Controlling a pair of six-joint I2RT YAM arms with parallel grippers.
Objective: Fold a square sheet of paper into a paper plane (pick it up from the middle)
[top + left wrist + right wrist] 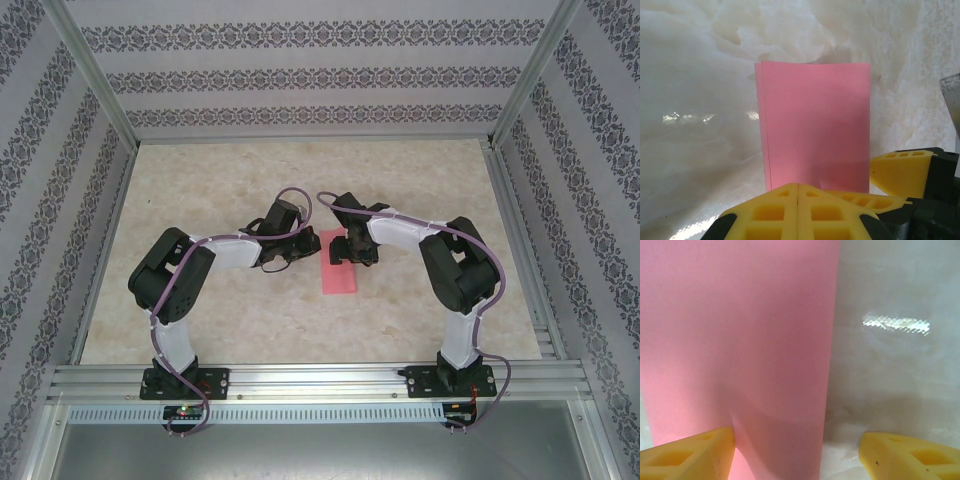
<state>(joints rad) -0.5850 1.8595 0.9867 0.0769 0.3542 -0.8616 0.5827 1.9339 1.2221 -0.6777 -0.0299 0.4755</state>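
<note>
Seeing the square sheet of paper (pixel 340 272) folded into a pink strip, flat mid-table (pixel 200 320) between the arms. Left gripper (pixel 798 186) pressed together at its left edge, can't tell if actually pinching it. Right gripper (pixel 797 435) spread apart at the far end, one finger (pixel 695 452) over paper, the other off its edge.

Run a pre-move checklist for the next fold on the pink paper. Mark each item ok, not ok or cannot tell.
1. The paper is folded in half, with doubled layers showing along one long edge: ok.
2. Paper lies flat on the table: ok.
3. Left pincer is shut, fingers together at the paper's near edge: ok.
4. Left pincer actually holds or pins the paper: cannot tell, because the contact is hidden behind its fingers.
5. Right pincer is open, one finger over the paper and the other over bare table: ok.
6. Clearance between the two pincers: cannot tell. They sit very close together.
</note>
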